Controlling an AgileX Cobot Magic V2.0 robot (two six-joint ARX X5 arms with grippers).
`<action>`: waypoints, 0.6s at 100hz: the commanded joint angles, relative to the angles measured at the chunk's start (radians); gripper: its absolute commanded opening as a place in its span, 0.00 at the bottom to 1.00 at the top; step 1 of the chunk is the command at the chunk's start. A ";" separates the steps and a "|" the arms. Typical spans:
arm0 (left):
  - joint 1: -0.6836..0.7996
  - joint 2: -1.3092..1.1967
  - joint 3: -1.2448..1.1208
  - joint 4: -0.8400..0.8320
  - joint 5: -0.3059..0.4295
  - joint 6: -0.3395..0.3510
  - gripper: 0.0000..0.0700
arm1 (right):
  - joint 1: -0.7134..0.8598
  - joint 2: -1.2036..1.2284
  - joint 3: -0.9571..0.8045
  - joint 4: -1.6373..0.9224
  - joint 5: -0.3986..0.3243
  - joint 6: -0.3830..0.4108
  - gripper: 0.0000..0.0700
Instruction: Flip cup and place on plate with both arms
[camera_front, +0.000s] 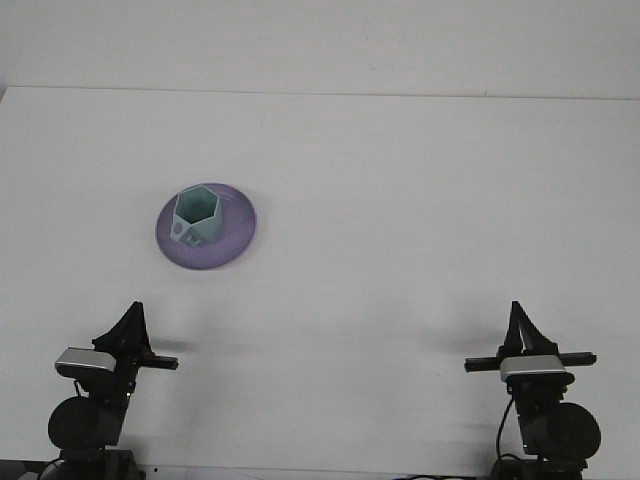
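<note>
A pale green hexagonal cup (195, 214) stands upright with its mouth up on a purple plate (236, 236), left of the table's middle. Far from the plate, my left gripper (132, 324) rests at the near left edge. Over at the near right edge is my right gripper (518, 328), even farther from the cup. Neither holds anything. Each gripper shows as a dark pointed shape with its fingertips together, so it is shut.
The white table (400, 200) stretches back to a pale wall. The arm bases and their wrist cameras (85, 362) (534, 366) sit at the near edge.
</note>
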 joint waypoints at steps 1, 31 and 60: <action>0.001 -0.001 -0.021 0.010 0.003 -0.006 0.02 | -0.011 -0.048 -0.054 0.010 0.000 -0.029 0.00; 0.000 -0.001 -0.020 0.010 0.003 -0.006 0.02 | -0.015 -0.087 -0.134 0.014 0.005 -0.045 0.00; 0.000 -0.001 -0.020 0.010 0.003 -0.006 0.02 | -0.015 -0.087 -0.134 0.077 0.006 -0.045 0.00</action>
